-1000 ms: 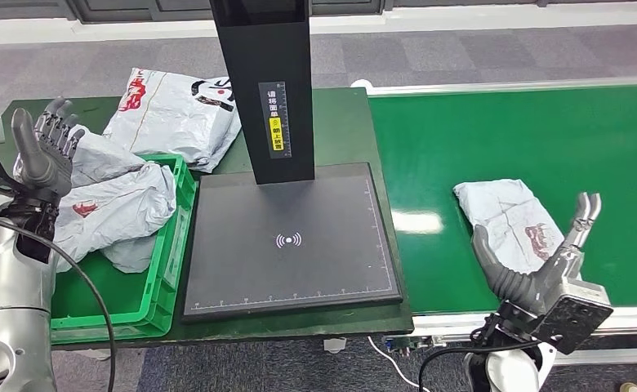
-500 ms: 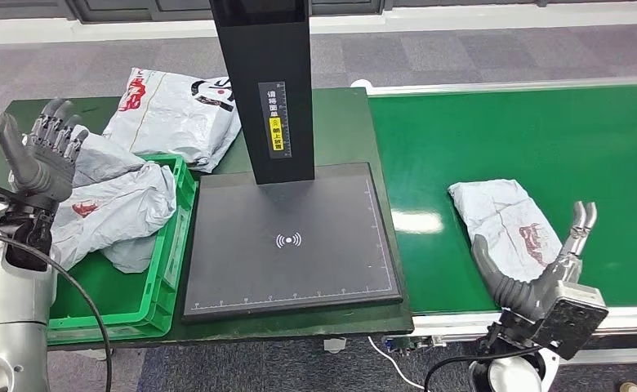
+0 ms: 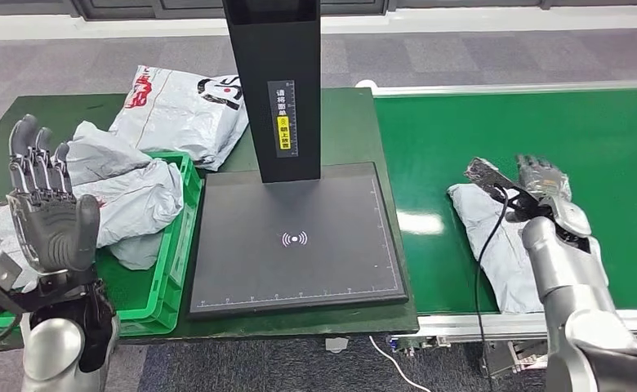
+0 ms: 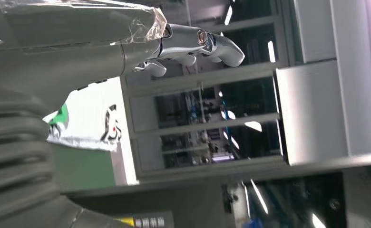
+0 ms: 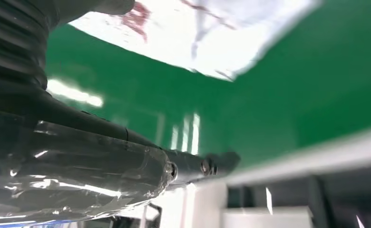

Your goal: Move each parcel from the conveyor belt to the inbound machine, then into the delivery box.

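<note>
Right robot hand (image 3: pixel 541 181) now swung from beside the belt's near edge to over the crumpled grey plastic parcel (image 3: pixel 495 233) at 3 o'clock on the green conveyor belt (image 3: pixel 609 147), fingers spread, nothing gripped yet. Grasp imminent. Left robot hand (image 3: pixel 50 214) raised, spread, empty.

A parcel-sorting workshop: green conveyor belt (image 3: pixel 544 131), black scanning machine (image 3: pixel 295 237), crate (image 3: pixel 172 261) of mailers.

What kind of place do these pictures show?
Probably a parcel sorting station: a green conveyor belt carries a grey plastic mail bag, beside a black scanning platform and a green plastic crate of bags.
</note>
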